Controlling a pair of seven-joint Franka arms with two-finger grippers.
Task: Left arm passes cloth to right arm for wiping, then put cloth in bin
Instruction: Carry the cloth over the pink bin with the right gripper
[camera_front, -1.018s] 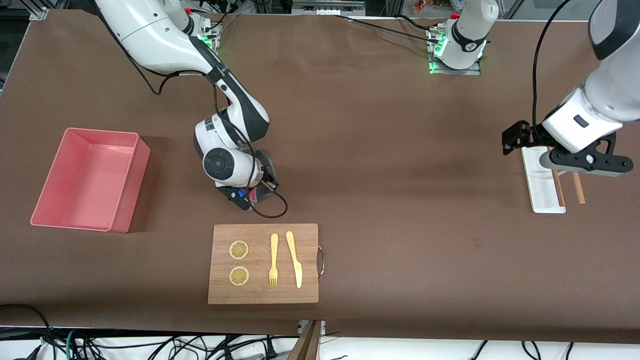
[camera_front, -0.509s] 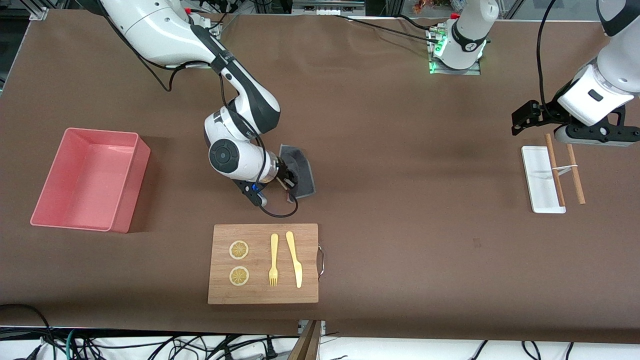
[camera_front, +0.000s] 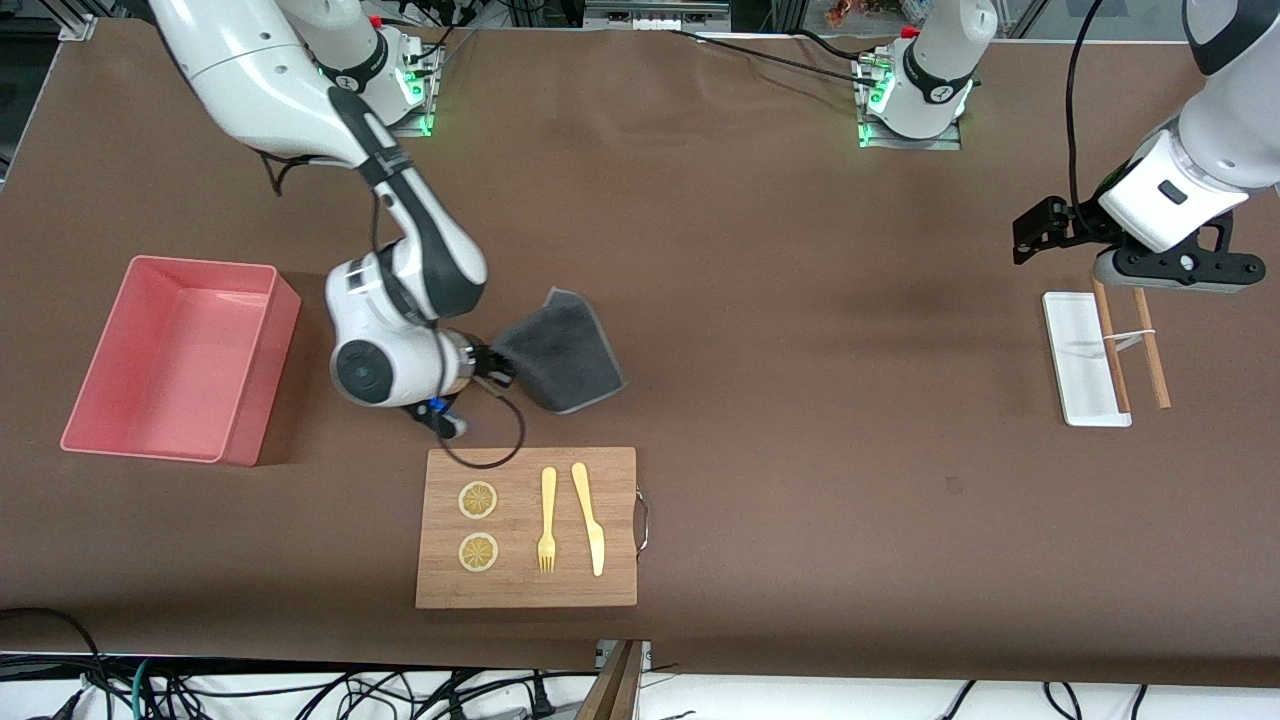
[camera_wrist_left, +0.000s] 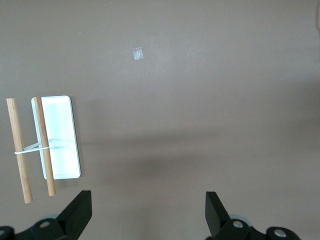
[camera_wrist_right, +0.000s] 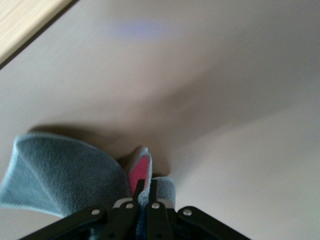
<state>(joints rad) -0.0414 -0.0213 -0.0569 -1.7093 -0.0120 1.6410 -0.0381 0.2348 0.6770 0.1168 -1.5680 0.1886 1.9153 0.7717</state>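
Observation:
The dark grey cloth with a pale hem hangs from my right gripper, which is shut on one edge of it, over the table just behind the wooden board. In the right wrist view the cloth drapes from the shut right gripper. The salmon-pink bin stands toward the right arm's end of the table. My left gripper is up over the table beside the white tray, open and empty; in the left wrist view the left gripper has wide-set fingers.
A wooden board with two lemon slices, a fork and a knife lies nearer the front camera than the cloth. A small white tray with a pair of wooden chopsticks lies at the left arm's end; it also shows in the left wrist view.
My right gripper has swung toward the bin, dragging the cloth, which now spreads out in full view. My left gripper has shifted a little and hangs beside the white tray.

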